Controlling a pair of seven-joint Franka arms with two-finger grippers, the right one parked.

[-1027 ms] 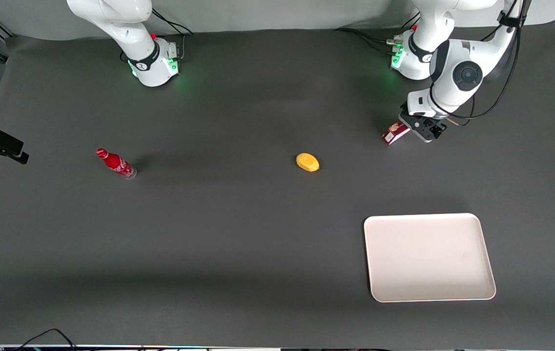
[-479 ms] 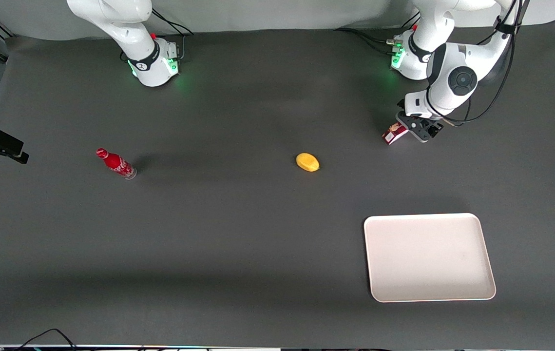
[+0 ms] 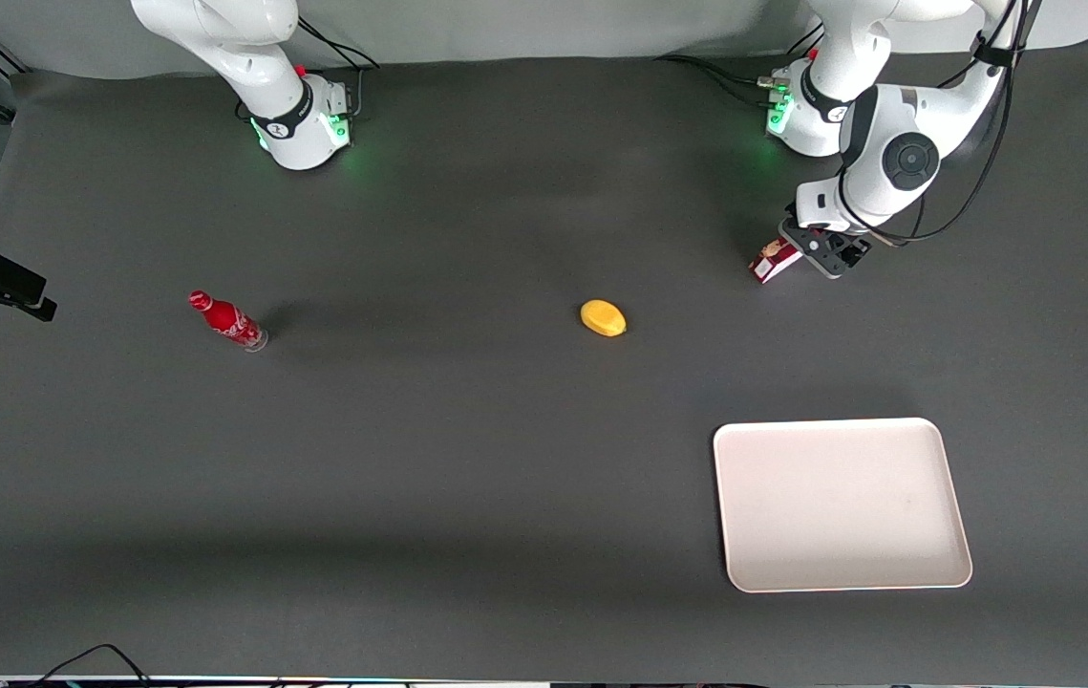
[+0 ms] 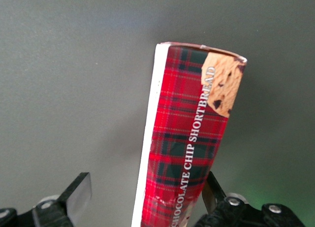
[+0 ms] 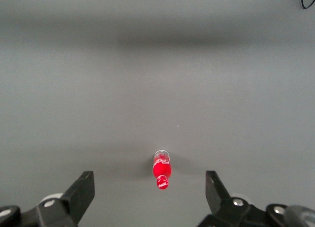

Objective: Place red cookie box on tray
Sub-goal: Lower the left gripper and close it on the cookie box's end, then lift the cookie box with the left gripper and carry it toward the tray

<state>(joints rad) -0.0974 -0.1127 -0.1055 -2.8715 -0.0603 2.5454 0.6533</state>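
- Nearest the front camera I see the tray, lying flat on the dark table toward the working arm's end, with nothing on it.
- Farther from the camera, near the middle of the table, sits a small yellow object; I cannot tell what it is.
- At about the same depth, toward the parked arm's end, a red soda bottle rests on the table; the right wrist view also shows it.
- Farther still, close to the working arm's base, is the red cookie box, well apart from the tray.
- My gripper is down at that box. In the left wrist view the box runs between the fingers: one finger is touching its tartan side, the other stands clear of its white edge with a gap, so the gripper is spread wide around the box and not clamped on it.
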